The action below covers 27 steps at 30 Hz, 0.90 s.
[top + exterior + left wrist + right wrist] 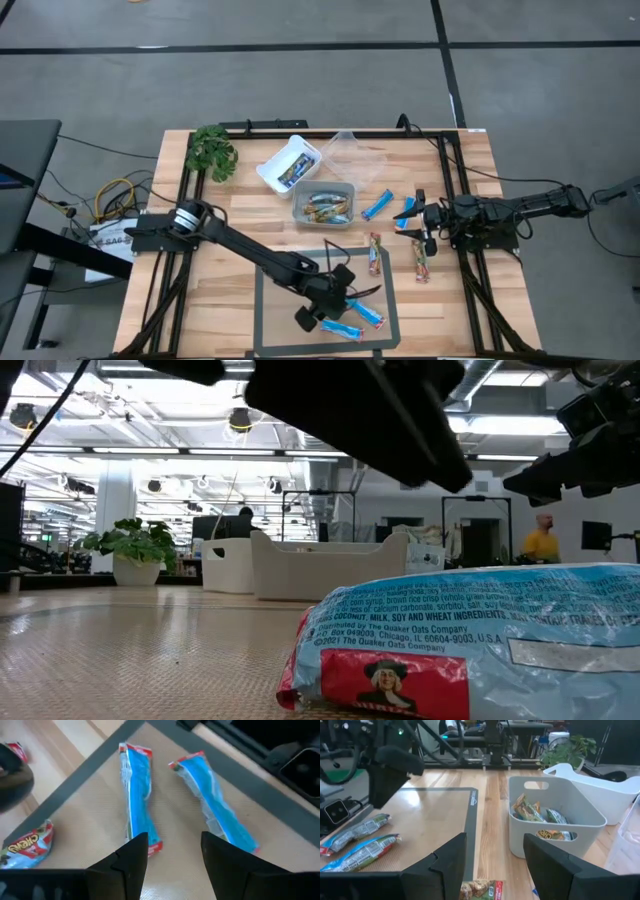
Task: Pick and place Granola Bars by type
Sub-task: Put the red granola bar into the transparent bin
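Observation:
My left gripper [318, 312] hangs open over the grey mat [270, 325] near the table's near edge. In the left wrist view its fingers [172, 852] stand above the ends of two bright blue bars [137, 790] [215, 805] lying flat on the mat; a third wrapper [25, 845] lies beside them. My right gripper [420, 228] is open near the table's right side, over a tan-brown bar [480, 890] lying on the wood. More bars lie flat nearby: two blue [377, 205] [405, 210] and one tan-brown [374, 253] [420, 260].
A grey tub [323, 203] holding wrapped bars, a white tub [288, 163] and a clear tub [355, 150] stand toward the table's far side. A small plant [210, 152] sits at the far left corner. In the low view a blue bar [470, 650] lies close in front.

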### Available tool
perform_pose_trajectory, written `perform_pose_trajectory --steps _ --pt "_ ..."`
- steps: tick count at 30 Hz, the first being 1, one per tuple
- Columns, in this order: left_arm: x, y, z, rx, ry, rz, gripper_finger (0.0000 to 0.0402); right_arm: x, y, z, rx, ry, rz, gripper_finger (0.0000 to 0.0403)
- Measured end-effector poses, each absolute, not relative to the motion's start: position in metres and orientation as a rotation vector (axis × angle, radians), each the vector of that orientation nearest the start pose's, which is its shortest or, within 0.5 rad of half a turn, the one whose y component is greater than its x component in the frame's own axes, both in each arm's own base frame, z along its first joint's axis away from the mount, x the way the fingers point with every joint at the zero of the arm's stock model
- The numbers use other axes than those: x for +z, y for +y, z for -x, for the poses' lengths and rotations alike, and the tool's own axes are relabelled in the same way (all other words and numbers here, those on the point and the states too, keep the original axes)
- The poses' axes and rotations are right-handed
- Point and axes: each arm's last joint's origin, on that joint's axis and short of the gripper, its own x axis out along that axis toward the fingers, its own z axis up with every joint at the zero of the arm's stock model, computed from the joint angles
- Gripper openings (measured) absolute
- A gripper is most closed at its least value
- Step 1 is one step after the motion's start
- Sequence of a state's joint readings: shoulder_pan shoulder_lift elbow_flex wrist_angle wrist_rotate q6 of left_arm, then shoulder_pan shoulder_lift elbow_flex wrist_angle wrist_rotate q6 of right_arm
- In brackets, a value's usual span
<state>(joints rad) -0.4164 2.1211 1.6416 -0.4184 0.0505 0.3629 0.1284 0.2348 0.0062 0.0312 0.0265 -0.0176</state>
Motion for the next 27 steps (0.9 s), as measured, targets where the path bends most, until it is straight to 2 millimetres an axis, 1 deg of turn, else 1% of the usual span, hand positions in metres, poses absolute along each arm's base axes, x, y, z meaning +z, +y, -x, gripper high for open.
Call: perform_pose_trajectory --steps 8,14,19,23,27 --pt "0.185 -0.196 -0.451 -0.531 0.829 -0.588 0.0177 0.149 0.013 -0.109 0.103 0.197 0.033 0.0191" --pt "0.169 -0.194 -0.468 -0.522 0.844 -0.596 0.0177 0.149 0.013 -0.109 0.103 0.197 0.033 0.0191" --pt "0.159 -0.191 -0.474 -0.520 0.852 -0.608 0.0177 0.149 0.013 -0.109 0.103 0.198 0.033 0.0191" --pt "0.159 -0.191 -0.473 -0.519 0.859 -0.605 0.0177 0.149 0.013 -0.109 0.103 0.198 0.033 0.0191" --pt "0.158 -0.192 -0.473 -0.555 0.865 -0.561 0.0177 0.149 0.013 -0.109 0.103 0.198 0.033 0.0191"
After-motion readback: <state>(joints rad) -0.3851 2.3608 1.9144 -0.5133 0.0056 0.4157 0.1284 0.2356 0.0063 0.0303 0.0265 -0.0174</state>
